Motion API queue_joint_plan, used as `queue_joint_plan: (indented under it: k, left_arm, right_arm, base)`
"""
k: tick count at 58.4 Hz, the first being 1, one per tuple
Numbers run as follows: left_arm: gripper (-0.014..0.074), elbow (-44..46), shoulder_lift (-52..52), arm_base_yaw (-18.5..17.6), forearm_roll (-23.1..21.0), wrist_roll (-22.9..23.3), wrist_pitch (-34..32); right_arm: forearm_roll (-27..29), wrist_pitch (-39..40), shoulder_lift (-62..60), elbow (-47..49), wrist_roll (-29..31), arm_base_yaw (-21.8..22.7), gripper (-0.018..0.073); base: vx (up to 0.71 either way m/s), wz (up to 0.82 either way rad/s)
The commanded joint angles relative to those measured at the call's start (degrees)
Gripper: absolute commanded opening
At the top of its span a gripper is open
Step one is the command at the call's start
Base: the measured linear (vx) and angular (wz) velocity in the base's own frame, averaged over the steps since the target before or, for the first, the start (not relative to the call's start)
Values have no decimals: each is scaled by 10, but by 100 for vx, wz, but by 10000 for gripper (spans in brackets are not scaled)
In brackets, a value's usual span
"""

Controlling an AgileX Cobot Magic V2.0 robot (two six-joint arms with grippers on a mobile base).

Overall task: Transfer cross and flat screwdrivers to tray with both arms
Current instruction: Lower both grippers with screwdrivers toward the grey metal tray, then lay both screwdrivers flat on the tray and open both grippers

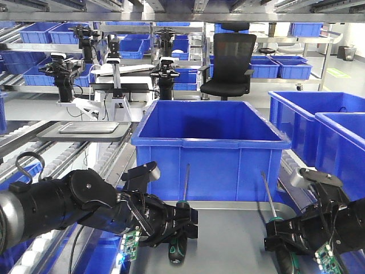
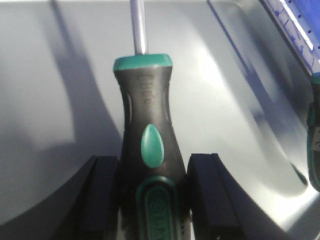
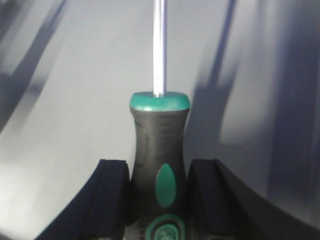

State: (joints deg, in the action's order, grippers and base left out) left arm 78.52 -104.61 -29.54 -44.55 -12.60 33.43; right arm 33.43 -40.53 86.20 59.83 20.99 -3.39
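Two screwdrivers with black-and-green handles are held up above the grey rimmed surface, shafts pointing away from me; their tips are too small to tell cross from flat. My left gripper [image 1: 178, 227] is shut on the left screwdriver [image 1: 179, 246]; in the left wrist view both fingers [image 2: 106, 195] press its handle [image 2: 150, 125]. My right gripper [image 1: 283, 240] is shut on the right screwdriver [image 1: 268, 197]; in the right wrist view the fingers [image 3: 112, 195] clamp its handle [image 3: 159, 130]. Both are lifted. The metal tray [image 1: 52, 135] sits far left on the roller conveyor.
A large blue bin [image 1: 211, 149] stands just behind the screwdrivers' tips. More blue bins [image 1: 319, 125] stand at the right. The right screwdriver's handle [image 2: 315, 140] shows at the left wrist view's right edge. Idle arms and an office chair [image 1: 228, 63] stand behind.
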Motion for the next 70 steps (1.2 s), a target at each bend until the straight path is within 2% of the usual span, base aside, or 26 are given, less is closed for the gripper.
queue_joint_plan:
  k: [1,7,13,22,29,57,70]
  left_arm:
    - [33,20,30,-3,-22,5,-10]
    - [85,20,30,-3,-23,5,7]
    - [174,20,30,-3,-23,5,38]
    - [313,20,30,-3,-23,11,40]
    - [382,20,30,-3,-23,18,40]
    - [405,20,30,-3,-22,10,39]
    - [494,20,30,-3,-22,-13,50]
  right_arm:
    - [18,20,-19,21,6,1,4]
    - [19,18,-19,21,6,1,34]
    - [19,14,-19,21,6,1,81]
    - [20,8,-19,21,6,1,159]
    - [20,2,-19,21,6,1,225]
    - [20,-10,-19,21,32,1,417]
    - [20,-9,-19,22,36,1,495]
  base:
    - [0,0]
    - [0,0]
    - [0,0]
    - [0,0]
    - [0,0]
    - [0,0]
    - [0,0]
